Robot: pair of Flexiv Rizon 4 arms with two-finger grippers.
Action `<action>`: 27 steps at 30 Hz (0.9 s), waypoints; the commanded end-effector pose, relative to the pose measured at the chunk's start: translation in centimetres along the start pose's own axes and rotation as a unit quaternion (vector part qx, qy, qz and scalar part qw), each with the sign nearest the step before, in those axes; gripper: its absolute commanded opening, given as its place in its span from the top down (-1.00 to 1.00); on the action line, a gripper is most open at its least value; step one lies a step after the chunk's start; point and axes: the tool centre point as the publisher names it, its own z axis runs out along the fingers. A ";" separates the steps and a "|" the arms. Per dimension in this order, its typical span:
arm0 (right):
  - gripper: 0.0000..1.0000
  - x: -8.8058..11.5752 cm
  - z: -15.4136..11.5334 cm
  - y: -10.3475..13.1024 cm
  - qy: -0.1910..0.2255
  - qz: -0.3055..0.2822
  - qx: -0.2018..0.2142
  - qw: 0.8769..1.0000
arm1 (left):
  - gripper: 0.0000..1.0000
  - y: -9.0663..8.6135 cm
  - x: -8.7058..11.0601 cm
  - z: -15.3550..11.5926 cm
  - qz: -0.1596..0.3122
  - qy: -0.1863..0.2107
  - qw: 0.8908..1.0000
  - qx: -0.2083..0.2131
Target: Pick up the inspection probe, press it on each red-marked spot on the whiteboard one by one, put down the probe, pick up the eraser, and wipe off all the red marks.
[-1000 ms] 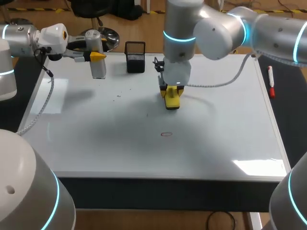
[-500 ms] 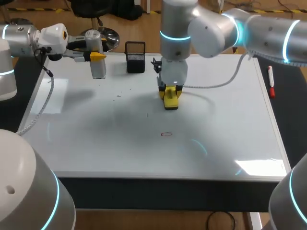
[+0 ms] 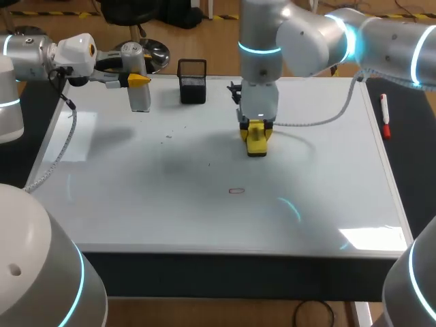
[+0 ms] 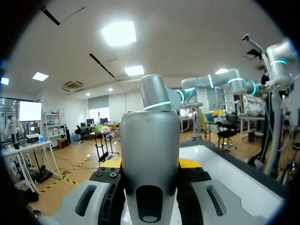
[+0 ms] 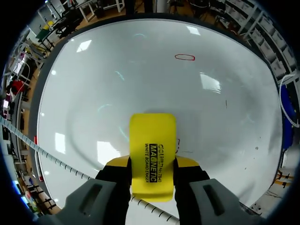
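Right jaws clamped on the eraser point(image 3: 257, 139) by its long sides, mid whiteboard point(image 3: 327, 177), red mark point(image 3: 236, 191) nearby. Prob light, stiff shell w/ soft felt, so side grip should hold. Left jaws clamped on the probe point(image 3: 139, 92), far-left corner.

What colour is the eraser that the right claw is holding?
The eraser is bright yellow with black print; the right wrist view shows it best.
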 end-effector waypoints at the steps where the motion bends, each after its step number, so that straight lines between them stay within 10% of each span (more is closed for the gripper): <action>1: 1.00 1.9 1.5 0.0 -0.002 0.005 0.003 1.000 | 1.00 -0.2 0.2 0.1 0.001 -0.003 1.000 -0.001; 27: 1.00 4.6 -4.6 1.3 -0.010 0.019 0.064 0.998 | 1.00 -0.2 0.2 0.1 0.001 -0.003 1.000 -0.001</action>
